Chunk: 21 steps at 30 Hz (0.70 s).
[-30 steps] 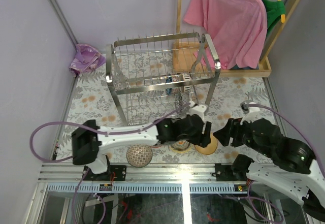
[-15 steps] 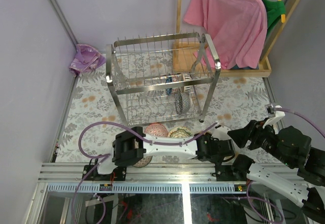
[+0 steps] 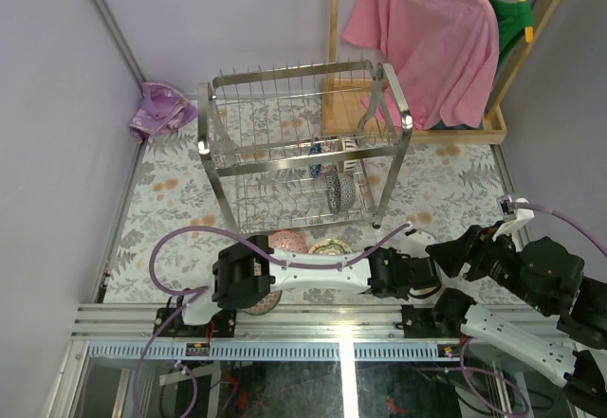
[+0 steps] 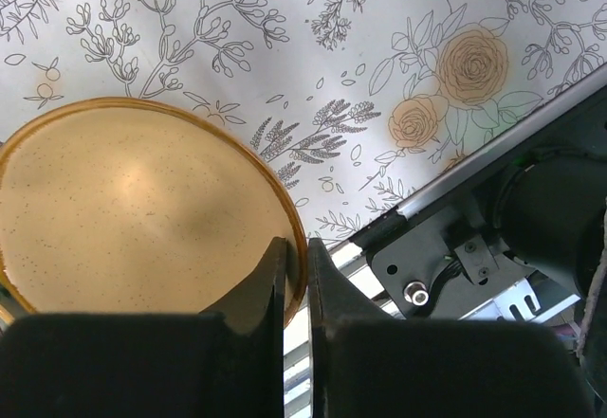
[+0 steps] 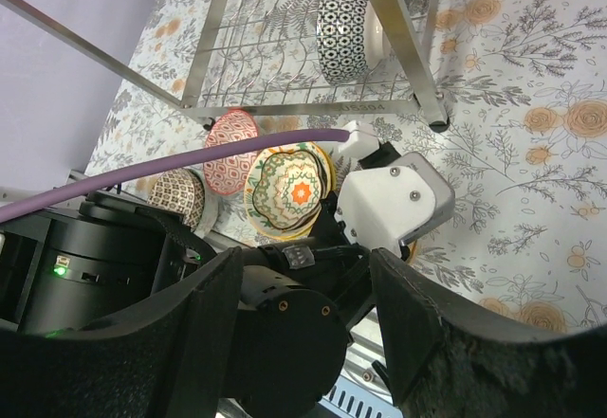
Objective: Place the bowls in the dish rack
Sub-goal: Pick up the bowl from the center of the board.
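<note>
In the left wrist view my left gripper (image 4: 296,264) is shut on the near right rim of a tan speckled bowl (image 4: 133,209) with an amber edge. One finger is inside the rim and one outside. The bowl rests on the floral cloth. From above, the left gripper (image 3: 408,278) sits at the table's front, right of centre, and covers that bowl. My right gripper (image 3: 453,255) hovers open just to its right, holding nothing. The steel dish rack (image 3: 303,105) stands behind, with a black-and-white bowl (image 3: 337,190) upright on its lower tier.
A pink bowl (image 3: 289,241), a green-and-yellow bowl (image 3: 332,245) and a brown patterned bowl (image 5: 180,195) lie in front of the rack. The metal rail (image 3: 313,318) runs along the near edge. A wooden stand with a pink shirt (image 3: 427,39) is back right, and a purple bag (image 3: 161,110) back left.
The left arm swung right along the table's front and its jaws have closed on the tan bowl's rim. The right arm drew back to the right and stayed open.
</note>
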Each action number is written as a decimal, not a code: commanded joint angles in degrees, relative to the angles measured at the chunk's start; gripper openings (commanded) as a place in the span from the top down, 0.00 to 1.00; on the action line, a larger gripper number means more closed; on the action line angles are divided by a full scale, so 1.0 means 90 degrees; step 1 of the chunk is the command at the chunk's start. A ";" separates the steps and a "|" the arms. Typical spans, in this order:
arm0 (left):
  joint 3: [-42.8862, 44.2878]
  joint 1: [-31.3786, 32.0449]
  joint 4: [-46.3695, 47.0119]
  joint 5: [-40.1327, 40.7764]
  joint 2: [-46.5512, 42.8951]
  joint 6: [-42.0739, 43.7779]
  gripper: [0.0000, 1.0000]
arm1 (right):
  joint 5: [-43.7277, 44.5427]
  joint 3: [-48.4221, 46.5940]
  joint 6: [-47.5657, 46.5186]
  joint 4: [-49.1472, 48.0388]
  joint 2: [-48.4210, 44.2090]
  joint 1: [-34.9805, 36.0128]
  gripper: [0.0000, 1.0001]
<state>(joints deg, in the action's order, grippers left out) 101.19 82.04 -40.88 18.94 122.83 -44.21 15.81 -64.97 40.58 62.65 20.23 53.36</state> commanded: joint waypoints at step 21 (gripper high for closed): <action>-0.4025 -0.0727 0.3024 -0.0355 -0.4066 0.0231 1.00 | -0.0494 0.0319 -0.0252 -0.0469 0.0330 0.0017 0.36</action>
<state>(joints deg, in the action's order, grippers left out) 69.06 78.30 -19.57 15.22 91.72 -43.70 14.81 -62.67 40.53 60.49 21.98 53.36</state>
